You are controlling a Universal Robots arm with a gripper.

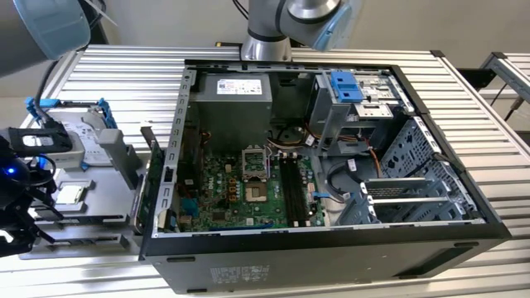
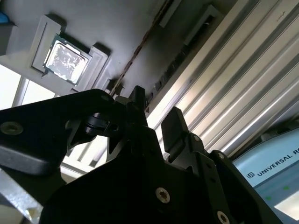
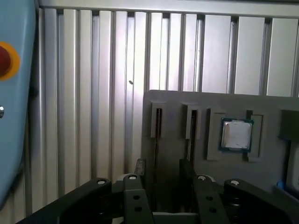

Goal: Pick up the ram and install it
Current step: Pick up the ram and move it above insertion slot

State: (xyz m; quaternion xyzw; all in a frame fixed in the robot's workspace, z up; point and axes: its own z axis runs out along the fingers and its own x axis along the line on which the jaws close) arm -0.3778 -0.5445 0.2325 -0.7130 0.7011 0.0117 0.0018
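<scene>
We see the black two-fingered gripper [image 3: 162, 169] poised over a flat grey plastic holder tray [image 3: 187, 100]. Its fingers [image 2: 175, 122] stand a moderate way apart and clasp nothing, and a clear gap shows between them in both wrist views. The ram [image 3: 157, 133], a thin dark strip seen edge-on, stands in a narrow slot of that tray just beside the fingertips; we cannot tell whether it touches them. A square silver processor chip [image 3: 237, 135] lies in a recess of the same tray. In the exterior view, a silver hard drive in a blue bracket [image 1: 71, 133] also sits on the tray. To the exterior view's right, the open black computer case [image 1: 331, 254] holds a green motherboard [image 1: 240, 198].
</scene>
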